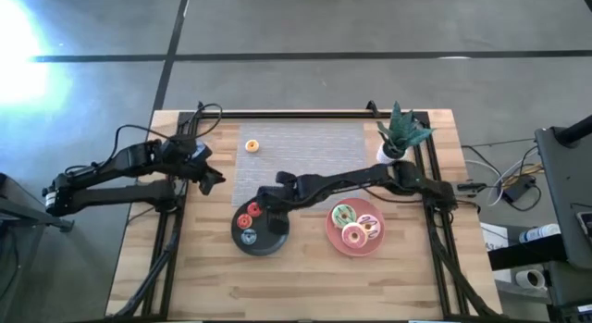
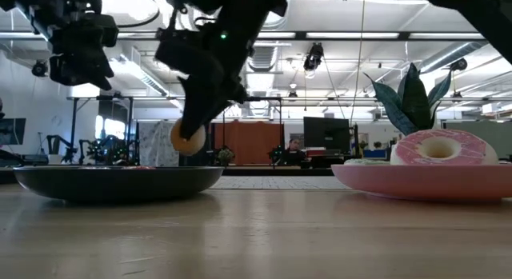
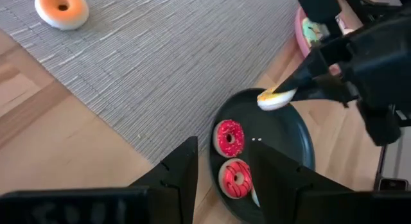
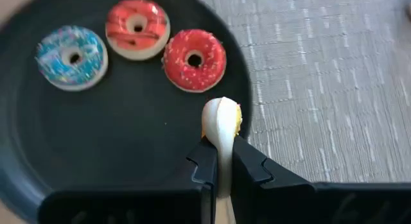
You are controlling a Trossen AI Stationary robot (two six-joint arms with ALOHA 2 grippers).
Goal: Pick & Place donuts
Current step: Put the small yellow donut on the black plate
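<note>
My right gripper (image 1: 275,217) is shut on a small yellow donut (image 4: 221,123) over the black plate (image 1: 270,247), at the plate's edge beside the grey mat (image 1: 305,152). Two red donuts (image 4: 194,59) (image 4: 137,28) and a blue one (image 4: 71,57) lie flat on that plate. An orange donut (image 1: 252,145) lies flat on the mat's far left. Three larger donuts (image 1: 354,235) lie on the pink plate (image 1: 336,241). My left gripper (image 1: 213,180) hangs open and holds nothing, left of the black plate. My right gripper pinches the yellow donut between its two fingers, one on each flat face, at the donut's upper part. The fingers slant down from the table's right side. The donut stands on edge, lifted clear above the black plate (image 2: 120,183).
A potted plant (image 1: 400,133) stands at the far right corner of the table. Black frame rails (image 1: 166,240) run along the table's left and right sides. Bare wood (image 1: 296,286) lies between the plates and the near edge.
</note>
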